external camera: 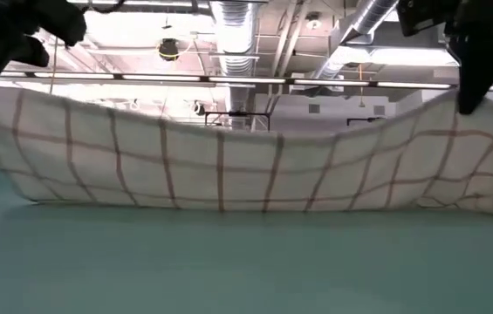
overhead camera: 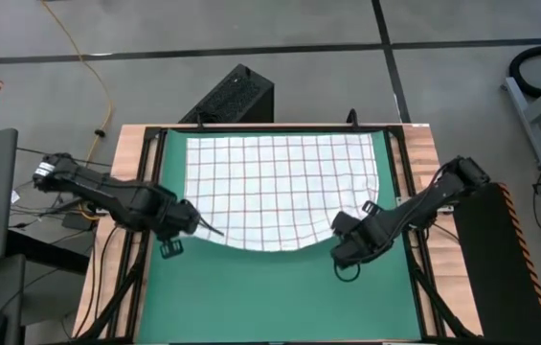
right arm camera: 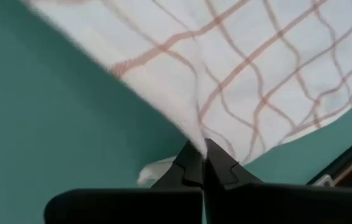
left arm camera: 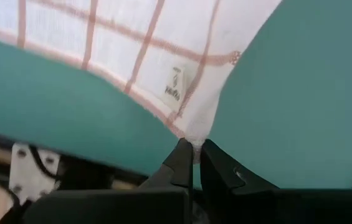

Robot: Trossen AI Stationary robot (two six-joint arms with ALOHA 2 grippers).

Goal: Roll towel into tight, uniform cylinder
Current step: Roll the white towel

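White red-gridded towel [overhead camera: 280, 187] sagging, near corners pinched by left claw [left arm camera: 193, 152], right claw [right arm camera: 204, 152].

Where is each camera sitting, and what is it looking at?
High view: above the table, looking straight down at the towel on the green mat; both arms show.
Low view: at table height, looking across at the lifted towel edge; both arms' dark parts show at the top corners.
Left wrist view: on the left arm; left gripper pinches a towel corner.
Right wrist view: on the right arm; right gripper pinches the other corner.
All views share the towel.
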